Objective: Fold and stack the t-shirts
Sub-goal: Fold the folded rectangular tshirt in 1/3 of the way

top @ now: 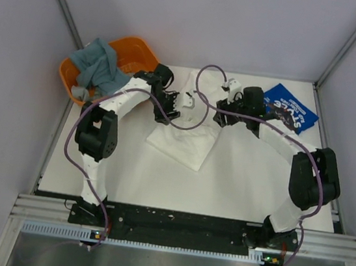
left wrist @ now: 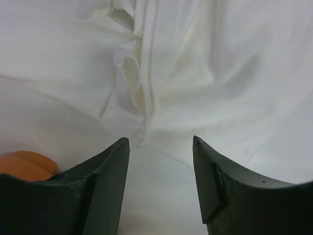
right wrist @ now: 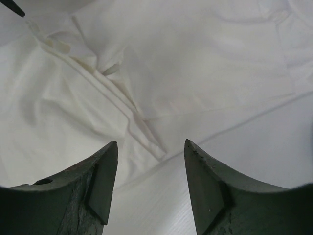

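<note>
A white t-shirt (top: 187, 141) lies crumpled and partly folded in the middle of the table; no print shows on it. A royal-blue t-shirt (top: 291, 108) with white lettering lies folded at the back right. My left gripper (top: 173, 103) is open and empty over the white shirt's back left edge. In the left wrist view the gripper (left wrist: 160, 142) is just short of a bunched fold of the white shirt (left wrist: 195, 73). My right gripper (top: 222, 114) is open and empty at the shirt's back right edge. In the right wrist view the gripper (right wrist: 151, 143) faces a hem fold of the white shirt (right wrist: 146, 73).
An orange plastic basket (top: 139, 52) stands at the back left with a grey-teal cloth (top: 98, 63) hanging over it; its rim shows in the left wrist view (left wrist: 22, 166). Grey walls enclose the table on three sides. Purple cables loop over both arms.
</note>
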You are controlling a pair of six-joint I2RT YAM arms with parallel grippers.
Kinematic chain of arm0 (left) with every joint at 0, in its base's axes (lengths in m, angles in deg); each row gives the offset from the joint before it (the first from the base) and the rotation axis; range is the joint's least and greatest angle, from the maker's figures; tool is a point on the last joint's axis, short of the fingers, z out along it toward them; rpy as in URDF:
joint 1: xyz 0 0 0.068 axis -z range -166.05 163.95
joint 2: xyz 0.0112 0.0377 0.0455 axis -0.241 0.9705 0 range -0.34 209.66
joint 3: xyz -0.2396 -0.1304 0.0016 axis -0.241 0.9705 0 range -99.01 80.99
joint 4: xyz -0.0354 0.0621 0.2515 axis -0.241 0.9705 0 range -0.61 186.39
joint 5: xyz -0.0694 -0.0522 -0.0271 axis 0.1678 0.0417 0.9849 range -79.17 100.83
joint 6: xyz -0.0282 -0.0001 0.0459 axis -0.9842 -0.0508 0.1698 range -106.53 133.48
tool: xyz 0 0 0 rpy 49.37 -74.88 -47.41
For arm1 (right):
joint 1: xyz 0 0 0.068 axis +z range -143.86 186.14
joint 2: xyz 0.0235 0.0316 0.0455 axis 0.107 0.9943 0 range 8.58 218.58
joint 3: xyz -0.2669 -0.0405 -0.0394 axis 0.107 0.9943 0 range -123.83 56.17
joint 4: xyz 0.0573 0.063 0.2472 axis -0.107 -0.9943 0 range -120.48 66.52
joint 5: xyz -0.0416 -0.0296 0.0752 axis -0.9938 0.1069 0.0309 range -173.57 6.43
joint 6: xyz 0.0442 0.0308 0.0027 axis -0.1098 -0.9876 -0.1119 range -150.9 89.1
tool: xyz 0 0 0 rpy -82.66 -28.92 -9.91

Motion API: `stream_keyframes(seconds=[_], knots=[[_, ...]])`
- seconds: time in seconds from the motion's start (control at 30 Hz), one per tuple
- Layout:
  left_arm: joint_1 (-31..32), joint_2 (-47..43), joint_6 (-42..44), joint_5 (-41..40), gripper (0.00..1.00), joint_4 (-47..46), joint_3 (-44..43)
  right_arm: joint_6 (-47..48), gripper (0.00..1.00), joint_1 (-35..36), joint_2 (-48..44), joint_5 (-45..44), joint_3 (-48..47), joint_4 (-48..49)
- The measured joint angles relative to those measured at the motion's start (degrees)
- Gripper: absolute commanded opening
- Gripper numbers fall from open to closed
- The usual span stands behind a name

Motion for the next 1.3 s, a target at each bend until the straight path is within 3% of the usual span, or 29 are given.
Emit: stream_keyframes(seconds=[0.17,0.4,0.5,0.57,0.63,0.73,0.83,1.07,1.3], knots=[[0.6,0.2,9.1,-2.9,0.60,-3.5,1.1,-6.8,0.55,-0.2,3.1,3.1,0.0,-2.3],[1.4,4.7,14.5,-5.2,0.56,-4.5,0.3,-11.5,0.52,-0.1,9.6,6.6,-0.1,-4.1],[1.9,6.9,15.5,-6.1,0.52,-3.5,0.3,-12.8,0.44,-0.1,10.9,7.0,-0.4,-3.9],[2.1,7.8,15.8,-6.4,0.40,-3.2,0.3,-13.8,0.34,-0.1,12.0,7.3,-0.8,-3.2],[2.1,8.3,15.9,-6.6,0.18,-2.7,-0.2,-14.5,0.24,-0.1,13.2,7.4,-1.4,-2.9],[2.1,8.5,15.2,-7.1,0.00,-2.6,-1.1,-15.7,0.15,-0.1,14.3,6.9,-1.7,-2.2],[2.2,8.5,14.0,-7.3,0.00,-2.5,-3.1,-16.2,0.01,-0.1,14.5,6.3,-1.8,-2.0],[2.4,8.6,9.0,-7.6,0.00,-3.9,-6.5,-18.1,0.00,-0.2,14.0,4.0,-1.2,0.3],[3.6,12.4,2.2,-13.6,0.00,-6.7,-10.2,-20.8,0.00,-1.1,9.7,1.0,3.5,6.3]])
